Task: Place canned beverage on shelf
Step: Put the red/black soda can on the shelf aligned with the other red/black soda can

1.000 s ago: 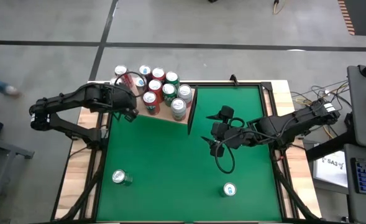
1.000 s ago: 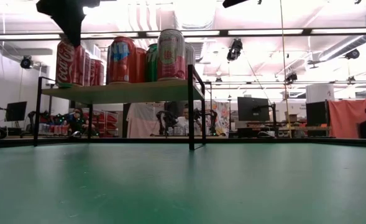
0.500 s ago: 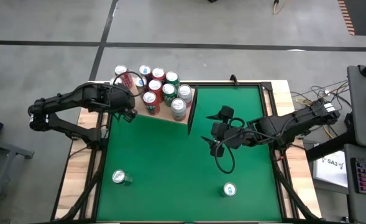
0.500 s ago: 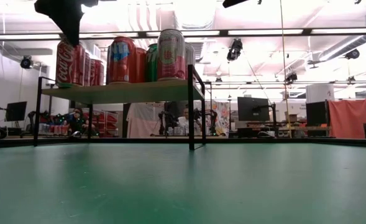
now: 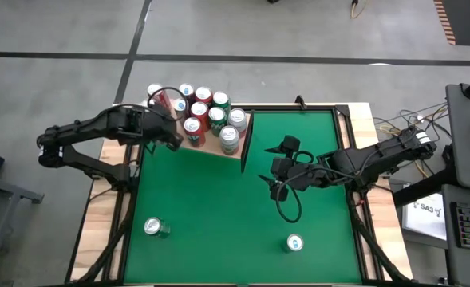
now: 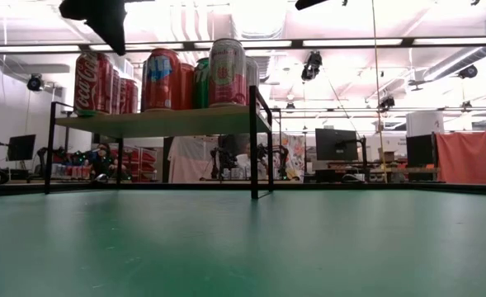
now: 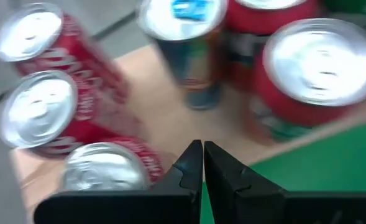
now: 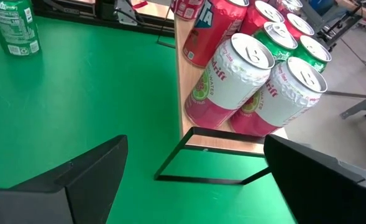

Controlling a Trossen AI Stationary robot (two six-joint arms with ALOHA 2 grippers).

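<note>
Left gripper [image 7: 202, 163], fingers pressed together, hovers over the pale wood-grain shelf [image 5: 205, 145] edge beside red cans [image 7: 43, 115]; right gripper [image 5: 276, 185] gapes wide above open green felt table [image 5: 219, 207].

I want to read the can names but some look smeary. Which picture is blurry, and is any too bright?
The left wrist view is the blurry one: the red cans on the shelf look smeared, and the shut left gripper is crisper. The right wrist view is sharp, so the pink cans read better there. The low view has bright glare from the ceiling lights.

Coca-Cola script on red can [image 6: 87, 82] on shelf [image 6: 168, 121]
</note>
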